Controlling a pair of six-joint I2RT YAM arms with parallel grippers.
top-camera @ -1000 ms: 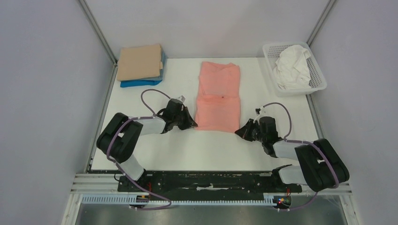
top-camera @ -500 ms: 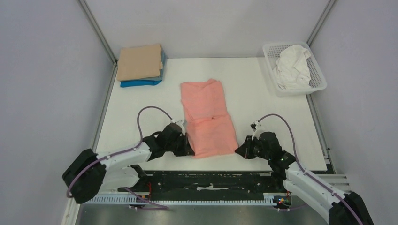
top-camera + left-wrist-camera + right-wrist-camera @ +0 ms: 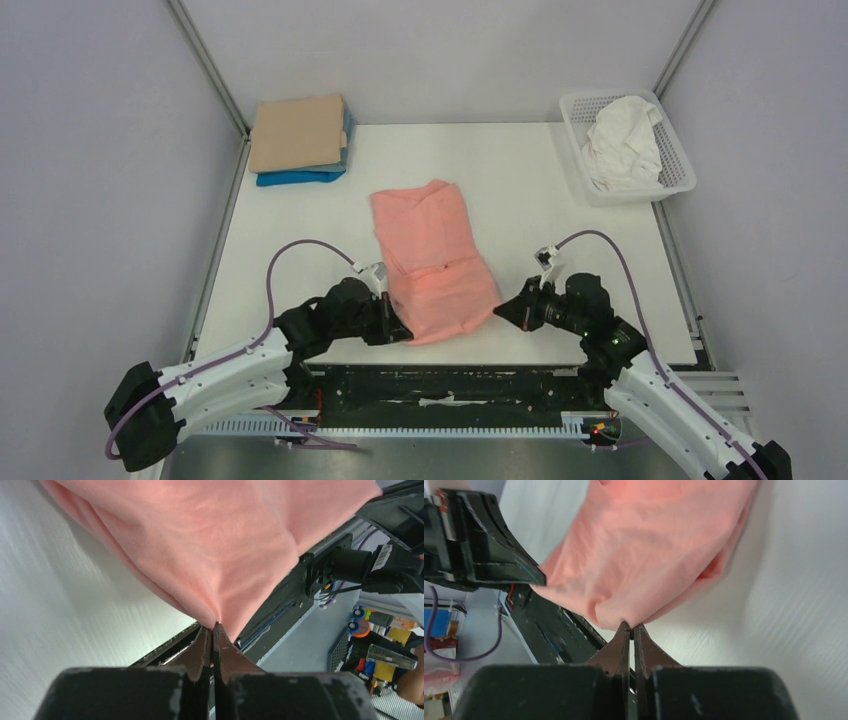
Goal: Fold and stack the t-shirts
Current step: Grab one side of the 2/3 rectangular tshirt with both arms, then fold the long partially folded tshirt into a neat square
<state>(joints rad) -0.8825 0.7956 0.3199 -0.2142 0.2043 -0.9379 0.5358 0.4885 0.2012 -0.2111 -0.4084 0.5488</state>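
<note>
The salmon-pink t-shirt (image 3: 432, 258) lies folded lengthwise on the white table, tilted, its near end at the table's front edge. My left gripper (image 3: 399, 330) is shut on its near left corner, and the pink cloth (image 3: 215, 545) fans out from the tips. My right gripper (image 3: 503, 310) is shut on its near right corner, with the cloth (image 3: 654, 545) bunched at the tips. The tan t-shirt (image 3: 298, 131) lies folded on the blue t-shirt (image 3: 300, 177) at the back left. The white t-shirt (image 3: 622, 140) is crumpled in the basket.
The white lattice basket (image 3: 678, 172) stands at the back right corner. The black arm-mount rail (image 3: 450, 382) runs along the table's near edge. Grey walls and metal posts close in the left, right and back sides.
Both grippers have pulled the pink t-shirt toward the near edge of the table. Its far end has swung left, so it now lies at a slant.
</note>
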